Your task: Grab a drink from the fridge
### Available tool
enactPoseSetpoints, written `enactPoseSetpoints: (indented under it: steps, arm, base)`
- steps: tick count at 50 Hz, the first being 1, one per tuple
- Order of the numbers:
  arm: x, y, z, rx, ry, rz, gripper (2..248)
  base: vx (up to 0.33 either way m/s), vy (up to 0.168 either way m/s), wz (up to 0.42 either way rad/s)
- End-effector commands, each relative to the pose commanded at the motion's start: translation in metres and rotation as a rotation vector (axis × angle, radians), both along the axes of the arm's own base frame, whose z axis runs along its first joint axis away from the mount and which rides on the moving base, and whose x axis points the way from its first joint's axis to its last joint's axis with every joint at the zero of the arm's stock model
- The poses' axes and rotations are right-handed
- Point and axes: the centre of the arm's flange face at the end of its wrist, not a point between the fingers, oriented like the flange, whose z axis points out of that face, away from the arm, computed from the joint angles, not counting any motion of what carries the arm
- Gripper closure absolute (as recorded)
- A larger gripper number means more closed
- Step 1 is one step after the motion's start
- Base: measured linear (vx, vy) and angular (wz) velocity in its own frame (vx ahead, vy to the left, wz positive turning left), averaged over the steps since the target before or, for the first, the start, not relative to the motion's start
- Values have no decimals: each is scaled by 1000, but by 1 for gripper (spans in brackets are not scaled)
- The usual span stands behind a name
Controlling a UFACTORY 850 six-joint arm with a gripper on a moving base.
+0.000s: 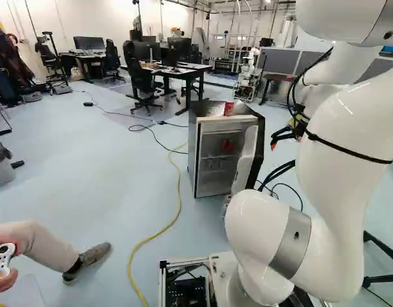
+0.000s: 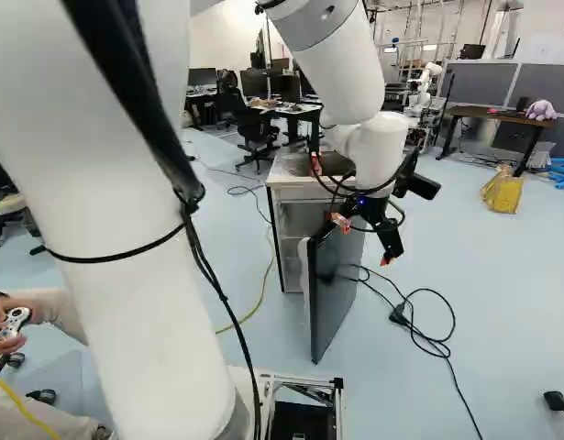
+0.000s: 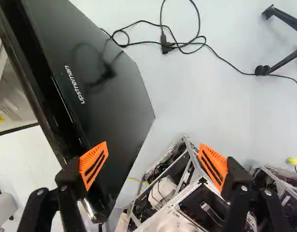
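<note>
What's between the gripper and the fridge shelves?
The open fridge door; the left base view shows it, shelves on one side, gripper on the other.

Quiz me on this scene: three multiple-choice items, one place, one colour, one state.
1. Where is the red can that is outside the fridge?
A) On the floor
B) On top of the fridge
C) On the desk

2. What colour are the gripper's pads?
A) Green
B) Blue
C) Orange

3. How is the fridge door?
A) Open
B) Shut
C) Lying flat

Answers:
1 B: the left base view shows it up there.
2 C: the wrist view shows both orange.
3 A: it stands swung out, the fridge's inside showing.
</note>
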Motion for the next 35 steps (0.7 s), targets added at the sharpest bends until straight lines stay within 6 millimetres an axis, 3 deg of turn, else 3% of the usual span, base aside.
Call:
enactPoseSetpoints:
  steps: [20,35]
  arm:
    - [-3,-2,0,-64,31,77,3]
    - [2,-7,-18,-46,59,87,3]
  base:
    - [0,0,0]
    - [0,0,0]
